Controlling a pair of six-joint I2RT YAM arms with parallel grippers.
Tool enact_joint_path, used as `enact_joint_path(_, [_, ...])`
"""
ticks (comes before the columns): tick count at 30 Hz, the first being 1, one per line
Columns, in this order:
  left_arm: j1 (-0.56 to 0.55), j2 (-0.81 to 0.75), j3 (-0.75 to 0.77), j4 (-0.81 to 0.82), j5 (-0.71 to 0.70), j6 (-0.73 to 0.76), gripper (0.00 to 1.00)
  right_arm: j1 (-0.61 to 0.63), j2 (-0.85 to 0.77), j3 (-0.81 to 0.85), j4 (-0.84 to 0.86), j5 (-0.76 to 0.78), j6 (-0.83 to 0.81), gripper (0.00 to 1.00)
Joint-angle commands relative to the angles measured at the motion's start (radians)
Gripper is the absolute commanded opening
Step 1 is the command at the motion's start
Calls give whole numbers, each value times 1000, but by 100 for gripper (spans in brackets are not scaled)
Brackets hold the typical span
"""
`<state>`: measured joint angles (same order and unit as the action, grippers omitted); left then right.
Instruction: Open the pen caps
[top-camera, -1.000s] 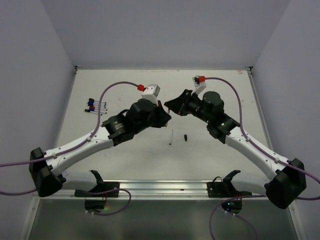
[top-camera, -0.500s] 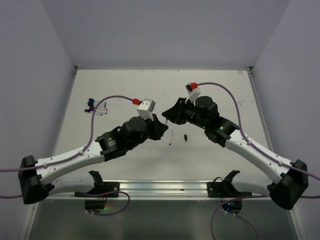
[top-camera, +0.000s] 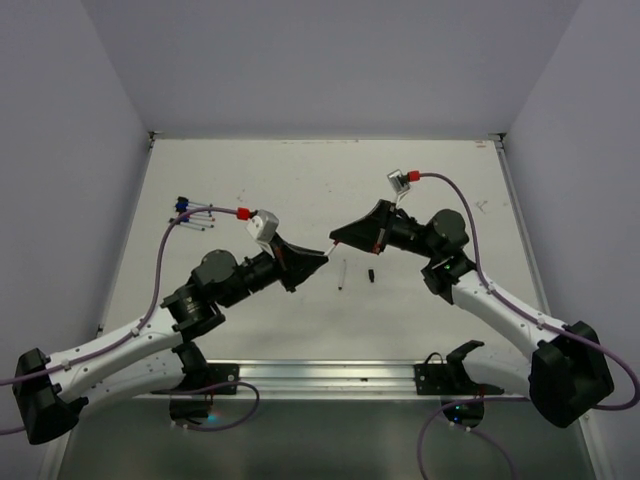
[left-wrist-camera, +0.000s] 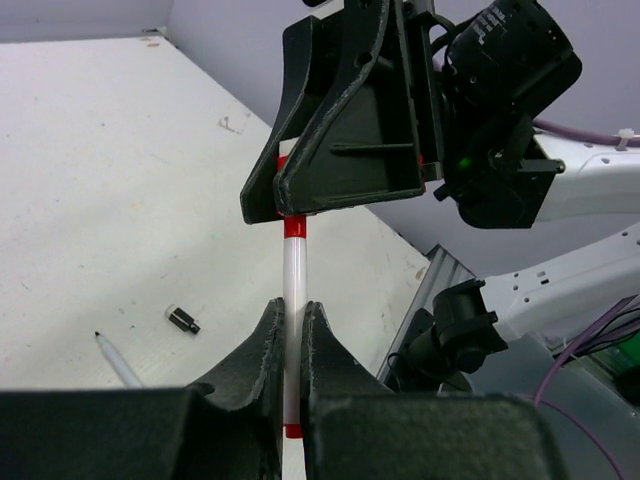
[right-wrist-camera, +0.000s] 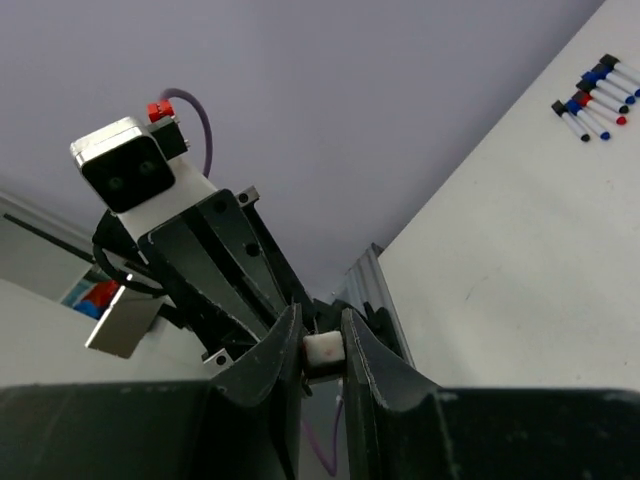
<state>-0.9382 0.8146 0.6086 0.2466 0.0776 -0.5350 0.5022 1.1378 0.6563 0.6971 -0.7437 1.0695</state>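
Above the white table (top-camera: 280, 170) between pale walls (top-camera: 330, 60), left fingers (left-wrist-camera: 262, 350) and right fingers (right-wrist-camera: 270, 360) clamp one pen (left-wrist-camera: 293, 265).

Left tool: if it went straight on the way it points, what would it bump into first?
Probably the right tool, just ahead, gripping the other end of the same pen.

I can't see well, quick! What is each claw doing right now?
Left gripper: shut on the barrel of the pen.
Right gripper: shut on that pen's far end.
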Motion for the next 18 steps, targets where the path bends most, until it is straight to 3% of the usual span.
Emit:
enact_joint_path(1, [-17, 3, 40, 39, 59, -68, 0, -94, -7, -34, 142, 191, -25, 0])
enact_joint_path(3, [-34, 90, 133, -89, -5, -82, 0, -90, -61, -20, 5, 279, -89, 0])
enact_joint_path(6, [-175, 214, 272, -183, -152, -37, 0, -71, -122, 17, -175, 407, -203, 0])
enact_joint_path(8, [-211, 306, 333, -245, -173, -42, 0, -48, -154, 37, -264, 501, -262, 0])
enact_joint_path(13, [-247, 415, 350, -285, -202, -106, 0, 10, -196, 95, -479, 782, -344, 0])
enact_joint_path(18, [-248, 429, 355, -352, -295, -111, 0, 10, -182, 111, -527, 805, -355, 0])
